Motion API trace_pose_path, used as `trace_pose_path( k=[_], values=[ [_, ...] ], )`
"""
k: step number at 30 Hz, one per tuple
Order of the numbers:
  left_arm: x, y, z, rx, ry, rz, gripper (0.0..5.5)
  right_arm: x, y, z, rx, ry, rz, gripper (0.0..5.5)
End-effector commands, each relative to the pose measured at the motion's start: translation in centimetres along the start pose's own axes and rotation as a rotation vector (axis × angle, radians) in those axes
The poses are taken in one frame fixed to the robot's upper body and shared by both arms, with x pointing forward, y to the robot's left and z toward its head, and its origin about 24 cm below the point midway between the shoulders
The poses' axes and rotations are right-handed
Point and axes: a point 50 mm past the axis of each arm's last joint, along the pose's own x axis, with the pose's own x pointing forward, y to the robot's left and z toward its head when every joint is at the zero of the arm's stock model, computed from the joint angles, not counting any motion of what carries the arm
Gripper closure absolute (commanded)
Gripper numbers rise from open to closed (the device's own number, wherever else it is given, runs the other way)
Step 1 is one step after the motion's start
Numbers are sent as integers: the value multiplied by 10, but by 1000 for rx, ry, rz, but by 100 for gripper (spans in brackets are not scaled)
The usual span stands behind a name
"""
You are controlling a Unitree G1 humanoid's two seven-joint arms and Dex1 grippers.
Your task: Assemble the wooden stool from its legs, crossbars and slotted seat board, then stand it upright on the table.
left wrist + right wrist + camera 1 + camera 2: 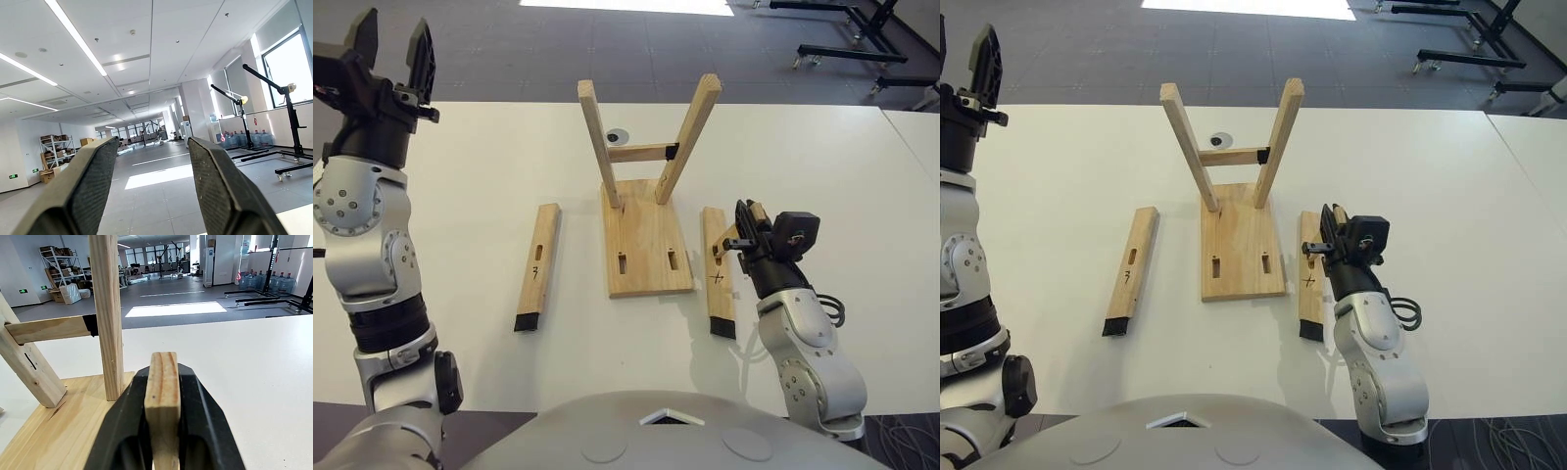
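Right gripper (745,233) clamped on a wood piece (163,377), right by one loose leg (719,284). Left gripper (391,54) raised, part open, empty. Board (646,269) lies flat with two legs (599,142) and crossbar (636,153) fitted; another leg (538,264) waits left. Halfway, I'd say.

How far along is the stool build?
Done: two legs stand in the seat board, joined by a crossbar. In hand: right jaws shut on a short wooden piece; left jaws open, empty. Left: two loose legs, then stand it upright.
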Motion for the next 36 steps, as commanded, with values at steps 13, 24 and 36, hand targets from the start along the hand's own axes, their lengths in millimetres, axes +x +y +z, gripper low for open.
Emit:
trace_pose_path(
  k=[13, 24, 36],
  values=[
    [1, 1, 0, 4, 1, -3, 292, -13, 3, 5, 28, -13, -33, 511],
    [0, 0, -1, 6, 0, -6, 292, -18, -2, 3, 2, -9, -40, 511],
    [3, 0, -1, -20, 16, -36, 292, -21, 0, -5, 29, 12, -65, 511]
  ],
)
